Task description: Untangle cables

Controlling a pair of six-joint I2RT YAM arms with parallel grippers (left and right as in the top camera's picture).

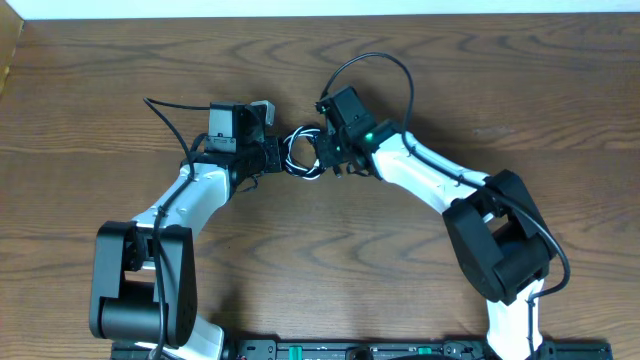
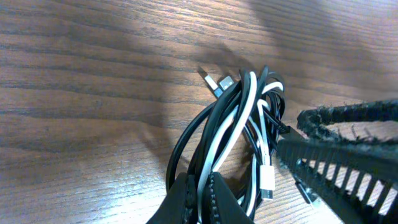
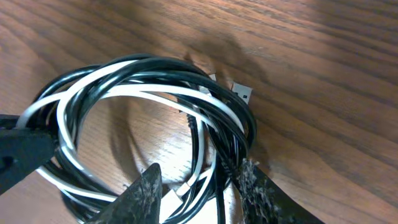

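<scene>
**Nothing readable in any view**

Went through all three views and there's no word, brand, number or sign I can actually make out. The black rail (image 1: 300,351) at 6 o'clock in the overhead view has a few tiny pale and green marks on it, but they're far too small to read. The cables (image 2: 239,118) and the white plug (image 2: 267,180) show no legible print either.
</scene>
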